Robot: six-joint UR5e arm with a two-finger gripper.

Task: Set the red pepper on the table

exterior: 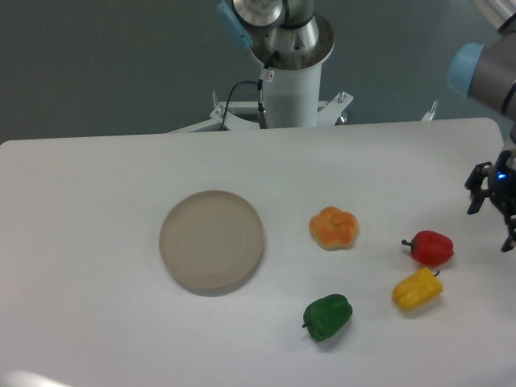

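I see my black two-finger gripper (493, 208) spread and unladen at the frame's right edge, apart from the small glossy red pepper (431, 247) resting on the white matte table (97, 322).

Behind the white tabletop (97, 177) stands a plain, dark grey-green wall (105, 64), smooth and unmarked. A pale metal mounting frame (218, 119) shows at the table's far edge, with a black cable (234, 95) looping above it. The light is soft and even, casting only faint shadows
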